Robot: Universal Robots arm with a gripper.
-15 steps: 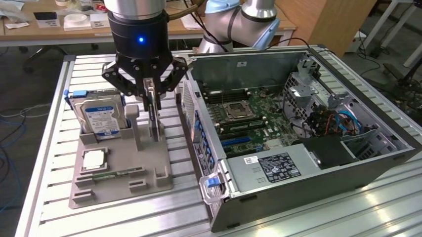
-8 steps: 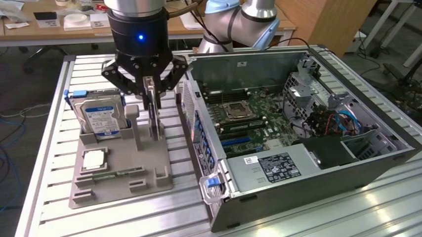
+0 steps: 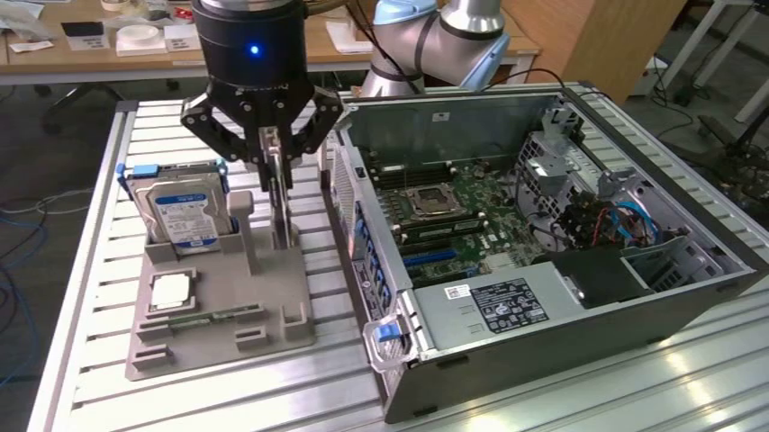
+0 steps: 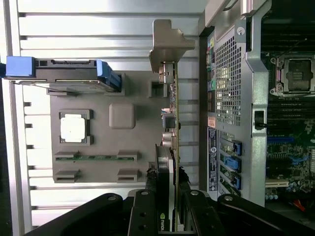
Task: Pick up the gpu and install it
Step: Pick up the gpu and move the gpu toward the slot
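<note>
In the exterior view the pincer (image 3: 275, 160) is clenched on the upper edge of the gpu (image 3: 284, 211). The gpu stands upright and edge-on in the grey holder (image 3: 270, 328), on the half of the table (image 3: 90, 270) toward the exterior view's left. The open computer case (image 3: 673, 270) fills the other half. The grasp takes a thin strip of board, so I judge the card could pivot or slip if it drags in its slot. The hard drive (image 3: 183, 214) stands near it in the same holder, and a sideways swing could knock it.

In the wrist view the pincer (image 4: 167, 196) pinches the gpu (image 4: 173, 113) near its cooler end, well away from the silver bracket (image 4: 166, 46). That off-centre hold could let the bracket end sag. The perforated case wall (image 4: 229, 73) runs just beside the card, so a tilted lift could catch on it. The holder (image 4: 138, 93) looks light and may rise with the card if the slot binds.
</note>
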